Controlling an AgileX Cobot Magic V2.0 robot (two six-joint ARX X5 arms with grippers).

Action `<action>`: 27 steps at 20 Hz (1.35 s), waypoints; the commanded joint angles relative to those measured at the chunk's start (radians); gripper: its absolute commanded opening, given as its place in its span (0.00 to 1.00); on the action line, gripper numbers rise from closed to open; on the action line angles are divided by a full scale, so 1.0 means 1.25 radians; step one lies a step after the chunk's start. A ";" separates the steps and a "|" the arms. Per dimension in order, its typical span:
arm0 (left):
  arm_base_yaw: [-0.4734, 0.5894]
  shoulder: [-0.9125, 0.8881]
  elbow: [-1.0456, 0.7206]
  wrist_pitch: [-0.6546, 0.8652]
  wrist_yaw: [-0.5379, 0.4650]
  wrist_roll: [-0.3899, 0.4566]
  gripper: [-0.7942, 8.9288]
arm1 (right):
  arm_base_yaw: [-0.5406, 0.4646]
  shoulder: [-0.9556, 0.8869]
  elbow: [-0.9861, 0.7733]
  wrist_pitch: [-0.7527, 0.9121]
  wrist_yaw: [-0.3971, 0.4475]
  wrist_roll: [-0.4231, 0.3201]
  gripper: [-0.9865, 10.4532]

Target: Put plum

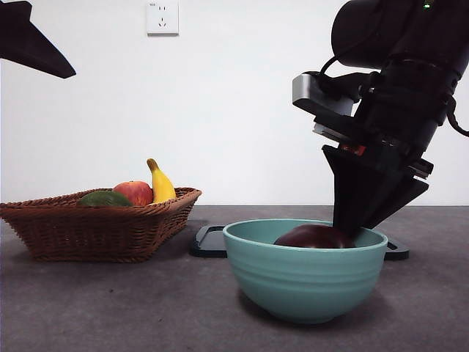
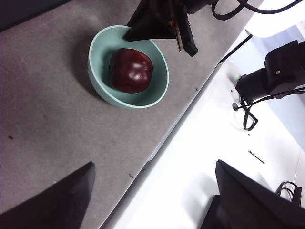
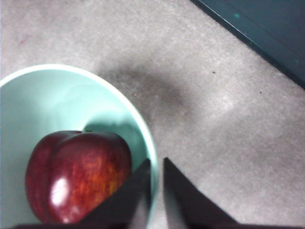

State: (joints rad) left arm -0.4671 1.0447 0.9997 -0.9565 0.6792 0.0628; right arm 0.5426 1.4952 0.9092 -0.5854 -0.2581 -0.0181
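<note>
- Lying in the teal bowl [image 1: 305, 277], the dark maroon plum [image 1: 315, 237] is free of both claws.
- Right gripper [image 3: 155, 167] at the bowl's rim, jaws nearly pressed together, the rim between them.
- Left gripper [image 2: 152, 191] spread wide, well apart.

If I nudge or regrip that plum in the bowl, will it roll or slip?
The plum looks round and glossy, so it would probably slide off the right gripper if pinched off-centre. It lies loose in the teal bowl, so a nudge likely rolls it, though the curved wall should contain it. It seems firm, not floppy.
</note>
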 commanded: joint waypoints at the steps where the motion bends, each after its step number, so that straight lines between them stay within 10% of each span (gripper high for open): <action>1: -0.004 0.005 0.007 0.007 0.002 0.013 0.50 | 0.008 0.012 0.004 0.007 -0.003 0.009 0.10; 27: -0.004 0.005 0.007 0.012 0.002 0.024 0.50 | -0.193 0.226 0.457 -0.129 0.019 0.025 0.10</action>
State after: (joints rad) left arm -0.4671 1.0447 0.9997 -0.9470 0.6792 0.0734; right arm 0.2939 1.7687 1.4681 -0.7517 -0.2325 0.0223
